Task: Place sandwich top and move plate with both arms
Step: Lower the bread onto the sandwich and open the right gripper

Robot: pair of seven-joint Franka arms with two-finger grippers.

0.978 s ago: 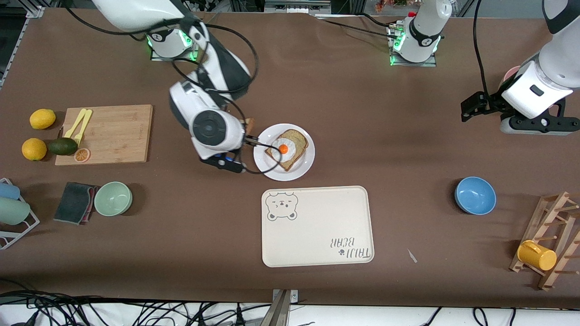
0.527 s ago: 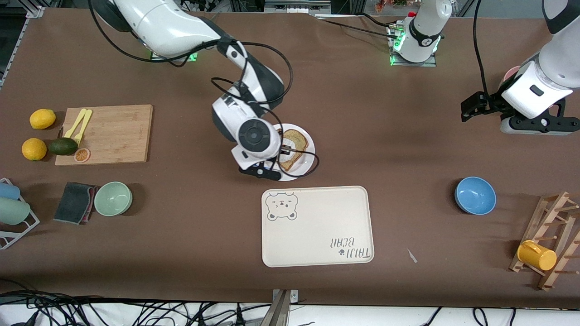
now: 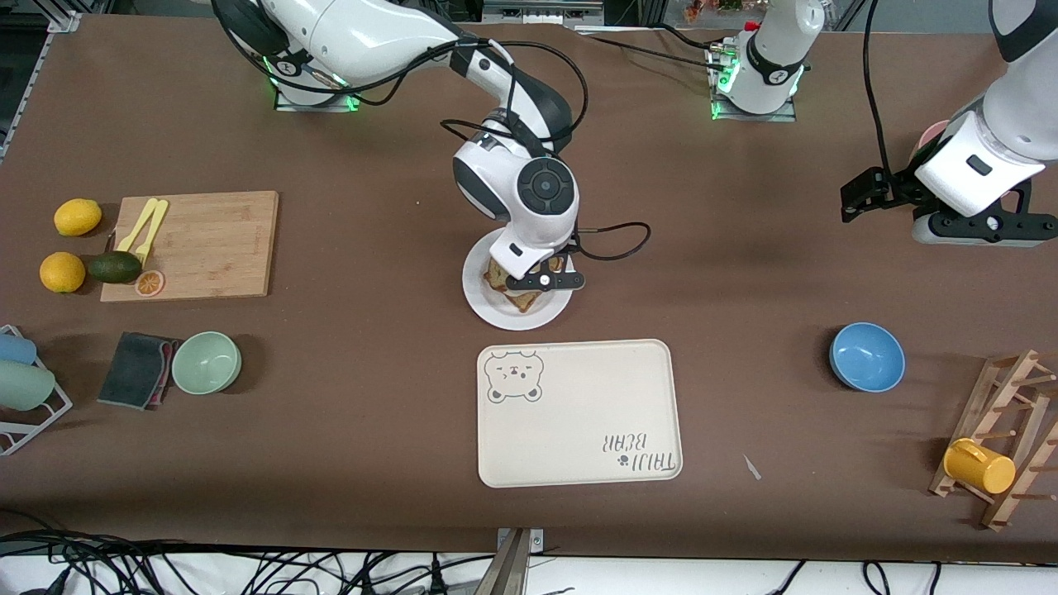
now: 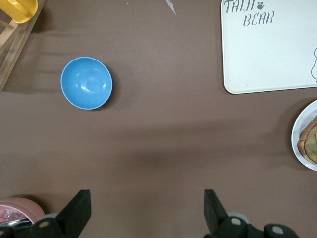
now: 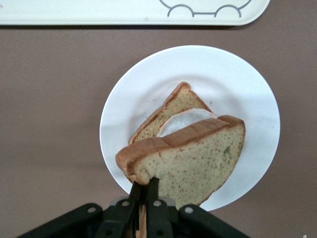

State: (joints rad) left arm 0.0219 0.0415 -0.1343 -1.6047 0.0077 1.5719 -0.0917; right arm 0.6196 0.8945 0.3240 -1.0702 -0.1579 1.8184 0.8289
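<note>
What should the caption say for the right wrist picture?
Right tool holds the sandwich top over the egg slice on the plate.

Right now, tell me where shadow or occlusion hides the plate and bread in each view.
Front view: the right arm's wrist covers most of the bread on the plate, and the right gripper is barely visible. Right wrist view: even light, the sandwich top sharp, hiding most of the egg slice. Left wrist view: the plate is cut by the frame edge, with a soft shadow before the left gripper.
</note>
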